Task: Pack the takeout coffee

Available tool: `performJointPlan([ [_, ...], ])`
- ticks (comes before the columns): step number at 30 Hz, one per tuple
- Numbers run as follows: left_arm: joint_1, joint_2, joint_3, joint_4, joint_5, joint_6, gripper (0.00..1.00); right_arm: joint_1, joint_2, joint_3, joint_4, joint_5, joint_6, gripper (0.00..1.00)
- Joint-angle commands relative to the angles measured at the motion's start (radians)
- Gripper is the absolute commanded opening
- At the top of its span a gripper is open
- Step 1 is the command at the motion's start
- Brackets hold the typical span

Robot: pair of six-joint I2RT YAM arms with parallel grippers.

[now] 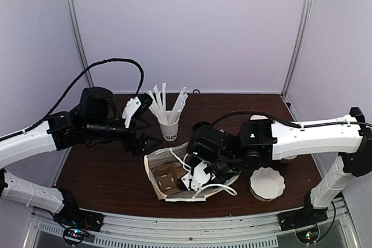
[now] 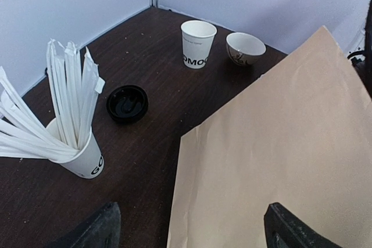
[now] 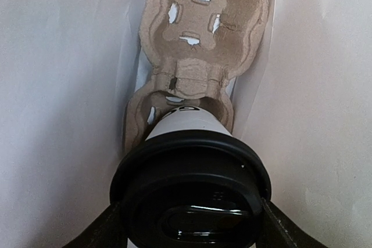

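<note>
The takeout coffee (image 3: 192,166), a white cup with a black lid, is inside the open paper bag (image 1: 157,164). My right gripper (image 3: 190,227) is shut on its lid, one finger on each side. The cup's base is at the near pocket of a brown cardboard cup carrier (image 3: 200,21) on the bag's floor; the far pocket holds nothing. In the top view my right gripper (image 1: 200,175) reaches into the bag's mouth. My left gripper (image 2: 192,230) is open, its fingers spread above the bag's brown side (image 2: 279,143), at the bag's left edge (image 1: 146,142).
A white cup full of wrapped straws (image 2: 81,155) stands behind the bag (image 1: 168,127). A loose black lid (image 2: 127,103), a lidless white cup (image 2: 197,43) and a small bowl (image 2: 245,47) stand beyond. A stack of scalloped white paper pieces (image 1: 267,183) lies at right.
</note>
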State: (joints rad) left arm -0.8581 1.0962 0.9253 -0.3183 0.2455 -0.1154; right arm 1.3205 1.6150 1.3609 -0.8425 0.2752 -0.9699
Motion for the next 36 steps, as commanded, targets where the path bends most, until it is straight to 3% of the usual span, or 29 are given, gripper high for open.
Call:
performJointPlan([
  [1, 0.004, -0.068, -0.003, -0.004, -0.022, -0.021, 0.89, -0.034, 0.043, 0.085, -0.109, -0.108, 0.049, 0.70],
  [17, 0.004, -0.190, -0.004, -0.087, -0.087, -0.071, 0.89, -0.163, 0.272, 0.410, -0.396, -0.325, 0.114, 0.69],
  [29, 0.004, -0.176, 0.032, -0.102, -0.094, -0.082, 0.89, -0.243, 0.376, 0.521, -0.468, -0.464, 0.146, 0.69],
  [36, 0.004, -0.111, 0.147, -0.180, -0.021, -0.120, 0.91, -0.257, 0.401, 0.523, -0.424, -0.487, 0.168, 0.69],
])
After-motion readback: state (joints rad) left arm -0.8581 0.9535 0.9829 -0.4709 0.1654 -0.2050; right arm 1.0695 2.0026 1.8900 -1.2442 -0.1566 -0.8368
